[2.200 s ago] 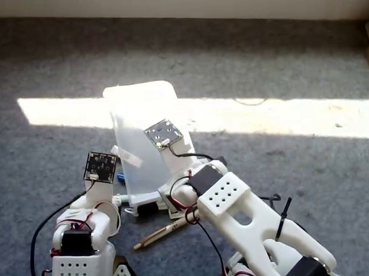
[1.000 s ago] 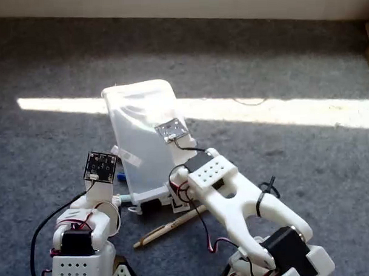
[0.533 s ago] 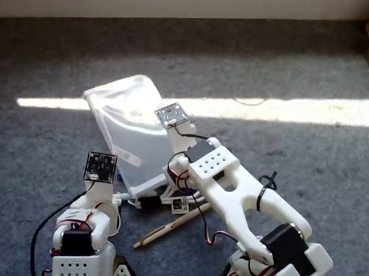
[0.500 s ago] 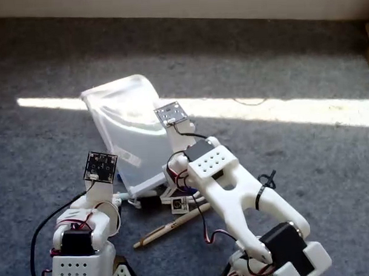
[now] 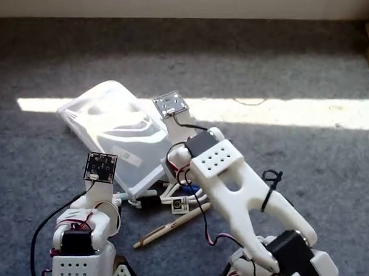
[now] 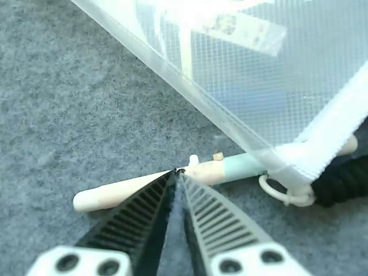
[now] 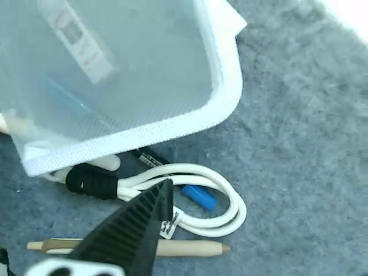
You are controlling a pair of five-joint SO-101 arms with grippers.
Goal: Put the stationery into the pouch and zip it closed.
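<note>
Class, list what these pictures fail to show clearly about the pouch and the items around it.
1. Black and blue pen under the pouch: right wrist view, partly blurred behind the mesh.
2. Pastel pen: left wrist view, partly hidden under the pouch corner.
3. Black item: left wrist view, cut off by the picture's edge.
4. White cable: high view, partly covered by the right arm.
</note>
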